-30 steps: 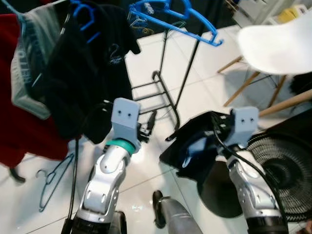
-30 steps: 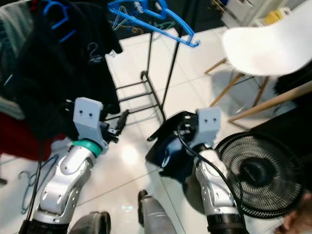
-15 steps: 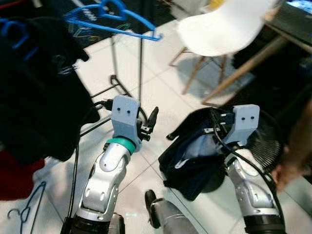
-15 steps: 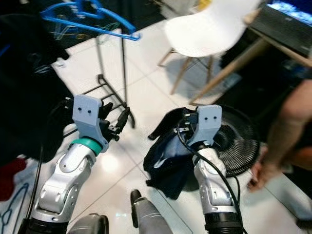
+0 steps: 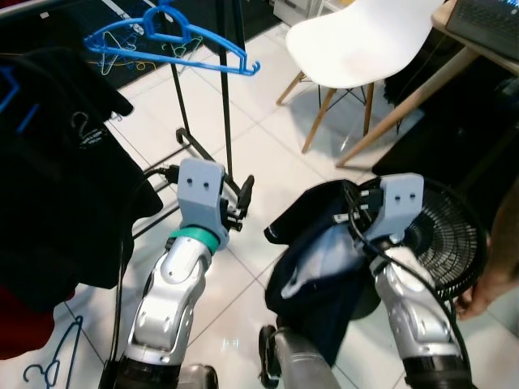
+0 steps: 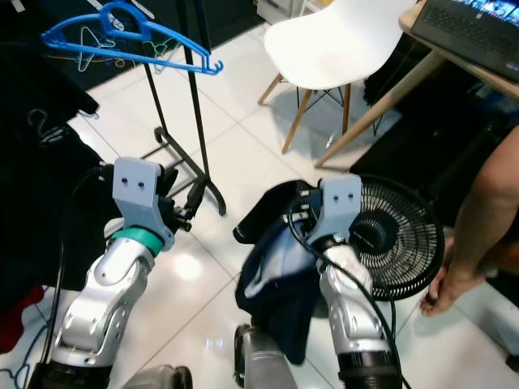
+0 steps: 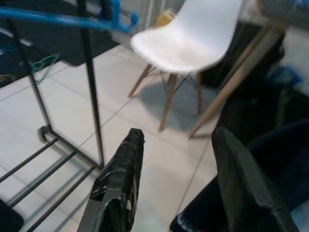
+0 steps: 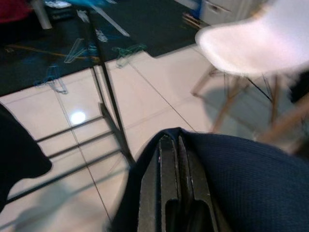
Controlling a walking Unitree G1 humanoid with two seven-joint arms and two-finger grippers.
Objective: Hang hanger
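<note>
The right gripper (image 8: 174, 193) was clamped on a dark navy garment (image 5: 324, 275), which hung from it low, on the fan's side of the clothes rack (image 5: 227, 105). Whether a hanger sat inside that garment could not be told, since the folds hid it. The left gripper (image 7: 174, 179) held nothing, its fingers (image 7: 120, 179) parted, pointing towards the rack's upright from nearer the robot. One blue hanger (image 5: 170, 40) already hung at the rack's end, beside the black clothing (image 5: 57, 178) filling the rail.

To do the hanging well, the judgement was that the garment should be lifted well above the rail, brought to the bare stretch next to the blue hanger, and lowered until it caught before letting go; the free gripper could steady the cloth so it did not snag the rack's base or the fan (image 5: 442, 243).

The black shirt on the rack carried a small pale logo (image 5: 83, 130), a looping emblem with text beneath, too small to read
</note>
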